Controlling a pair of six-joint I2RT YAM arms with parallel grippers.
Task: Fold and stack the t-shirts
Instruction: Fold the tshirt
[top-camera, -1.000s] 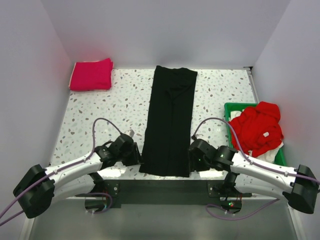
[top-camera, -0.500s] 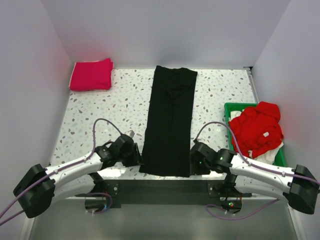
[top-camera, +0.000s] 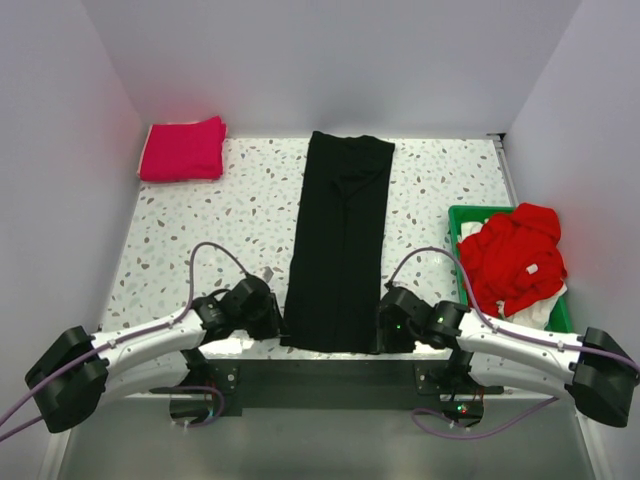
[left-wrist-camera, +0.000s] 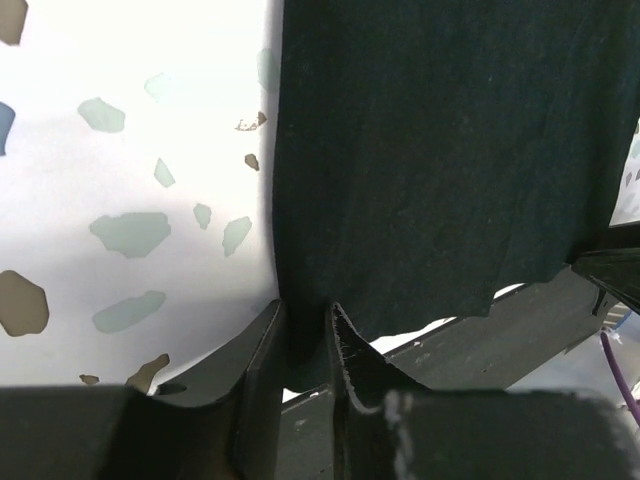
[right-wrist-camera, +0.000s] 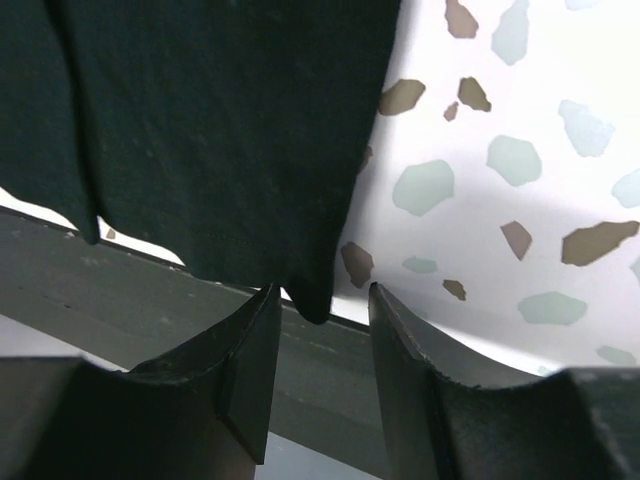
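Note:
A large black t-shirt lies folded into a long narrow strip down the middle of the speckled table, its hem at the near edge. My left gripper is at the hem's left corner; in the left wrist view its jaws are pinched narrowly on that black cloth. My right gripper is at the hem's right corner. In the right wrist view it stands open, with the cloth's corner hanging between the fingers, apart from the right one. A folded magenta-pink t-shirt lies at the far left.
A green tray at the right edge holds a crumpled red t-shirt on top of a white one. The dark rail of the table's near edge runs just below both grippers. Walls close in on three sides.
The left gripper's jaws have narrowed onto the black shirt's near left corner. Both grippers have crept slightly toward the near edge and the hem.

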